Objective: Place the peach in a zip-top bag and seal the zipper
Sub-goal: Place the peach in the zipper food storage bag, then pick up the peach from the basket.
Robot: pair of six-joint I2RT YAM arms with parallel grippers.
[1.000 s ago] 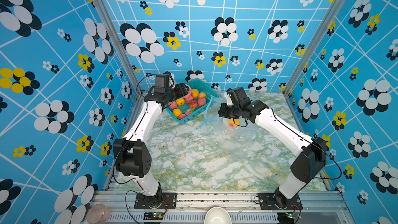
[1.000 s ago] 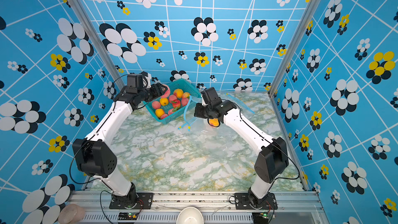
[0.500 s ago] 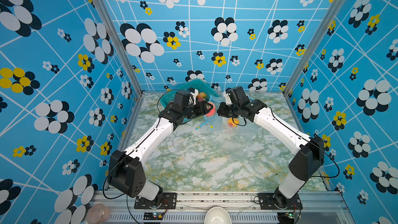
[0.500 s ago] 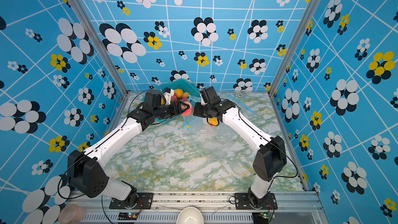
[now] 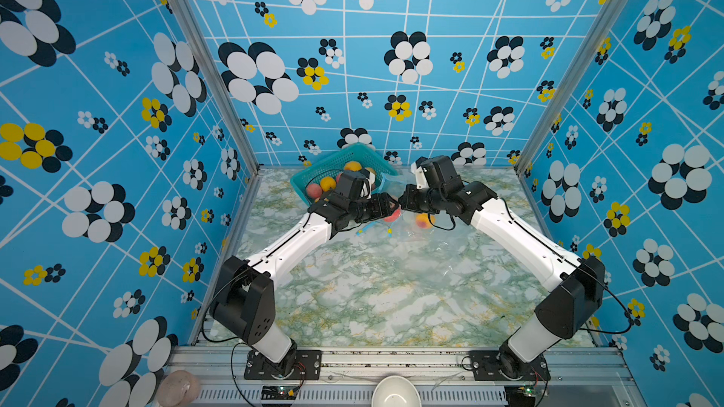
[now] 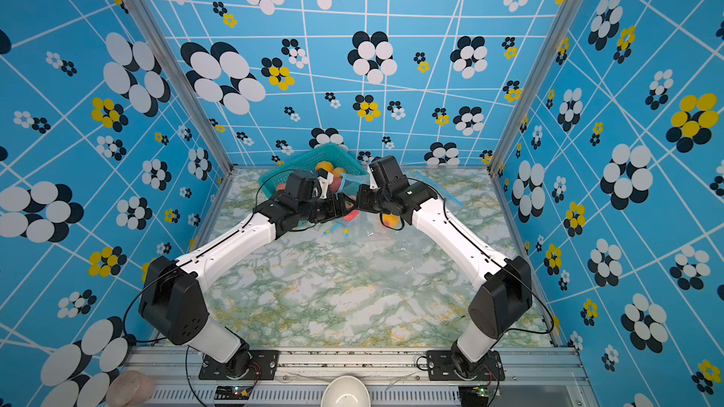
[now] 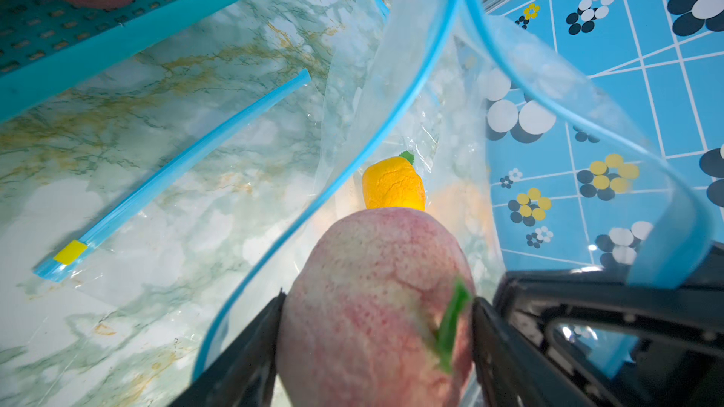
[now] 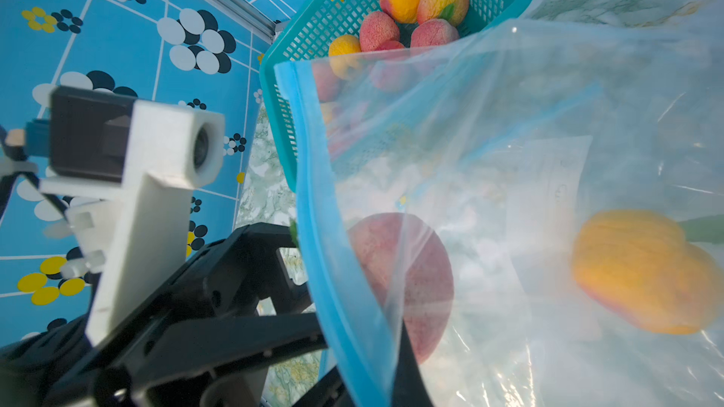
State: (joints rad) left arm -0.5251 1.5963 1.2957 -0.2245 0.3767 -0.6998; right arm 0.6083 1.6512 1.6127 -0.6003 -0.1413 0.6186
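Left claw point(image 7: 378, 300): clamped around pink peach point(image 7: 364, 264), just inside bag point(image 7: 425, 60) mouth.
Right claw point(image 5: 404, 200): pinched tight on bag rim.
Yellow peach point(image 7: 393, 185): deeper in bag.
Basket point(image 8: 509, 5): just beside bag.

No readable text, label, brand or number in any view.

A teal basket point(image 5: 330, 161) sits at the marble table's point(image 5: 372, 287) back edge

Bright and evenly lit, with only faint, soft shadows on the counter point(image 5: 384, 287). Bowed at the edges in both top views. Hazy and blurred close up in the wrist views, with small glints on the zip-top bag point(image 8: 509, 131).
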